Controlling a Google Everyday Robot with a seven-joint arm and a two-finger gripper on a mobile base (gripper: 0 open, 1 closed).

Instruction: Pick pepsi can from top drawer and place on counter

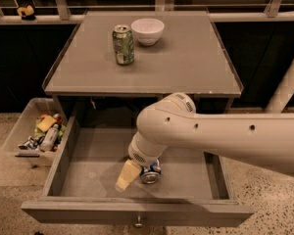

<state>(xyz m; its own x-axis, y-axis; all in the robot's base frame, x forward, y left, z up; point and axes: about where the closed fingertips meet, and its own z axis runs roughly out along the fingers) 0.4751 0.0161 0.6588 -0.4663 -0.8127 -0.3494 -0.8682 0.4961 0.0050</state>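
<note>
The top drawer (63, 151) is pulled open below the counter (186, 62). The pepsi can (151, 172), small and blue with a silver end, lies on its side on the drawer floor near the front middle. My gripper (135, 176) is down inside the drawer, right beside the can on its left and touching or nearly touching it. My white arm (220, 136) reaches in from the right and hides the drawer's back right part.
A taller green can (123, 44) and a white bowl (147, 31) stand around the middle of the counter. A clear plastic bin (24, 131) with several packets sits left of the drawer. The drawer's knob (137, 223) is at the front centre.
</note>
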